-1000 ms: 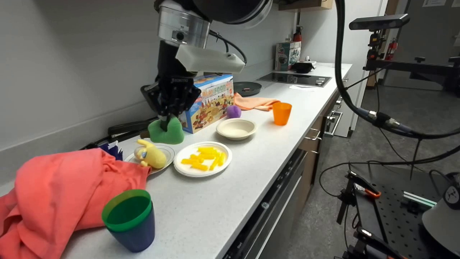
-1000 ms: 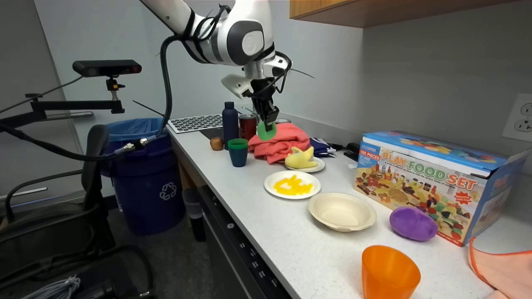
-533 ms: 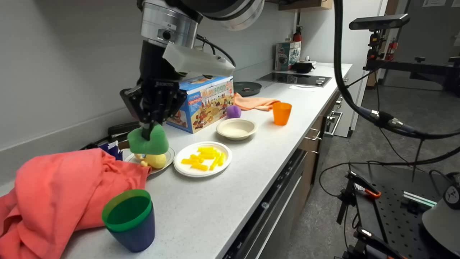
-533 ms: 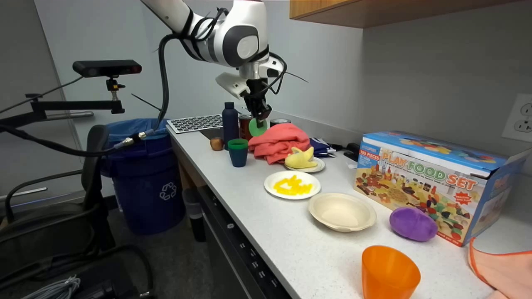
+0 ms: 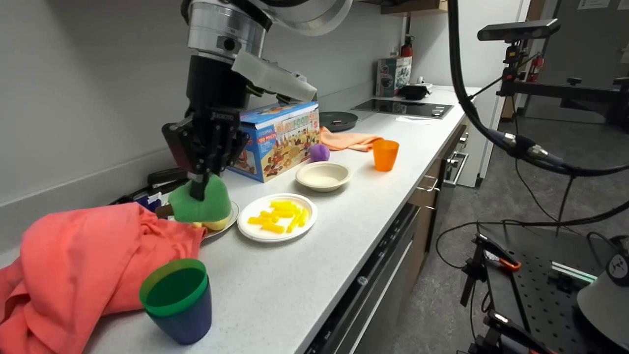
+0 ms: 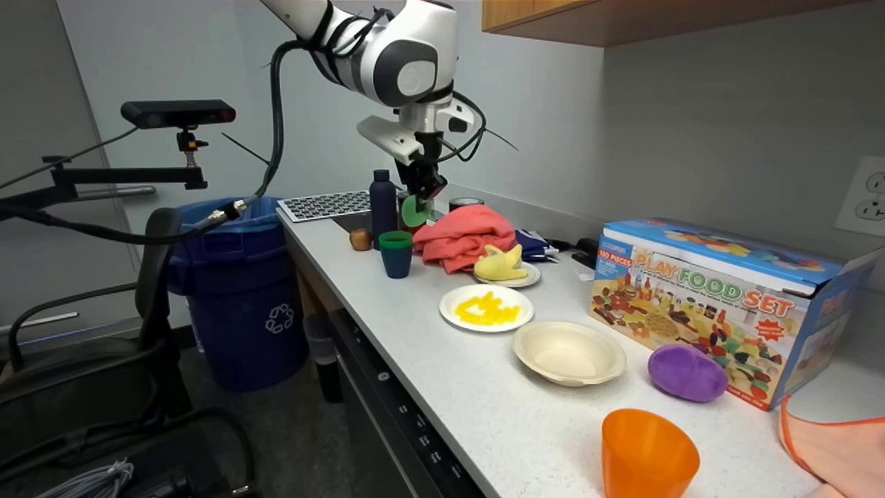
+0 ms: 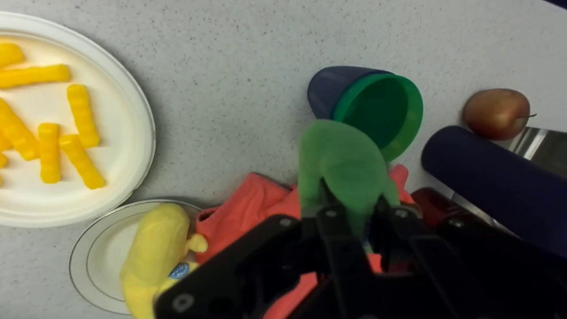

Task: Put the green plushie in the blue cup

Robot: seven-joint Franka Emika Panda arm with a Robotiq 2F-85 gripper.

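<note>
The green plushie is a soft rounded light-green lump with a brown stem-like end. My gripper is shut on it and holds it in the air, above the counter's back side. In the wrist view the fingertips press into both sides of the plushie. The blue cup has a green upper rim and stands upright on the counter, nearer the front edge. The cup also shows in an exterior view and in the wrist view, where the plushie overlaps its rim. The plushie is apart from the cup in both exterior views.
A red cloth lies behind the cup. A dark bottle and a brown fruit stand close by. A plate of yellow pieces, a small plate with a yellow plush, a bowl and an orange cup are farther along.
My gripper has moved left in both exterior views, carrying the plushie, and sits a little lower in one of them. The plushie has turned slightly. The cup has not moved.
</note>
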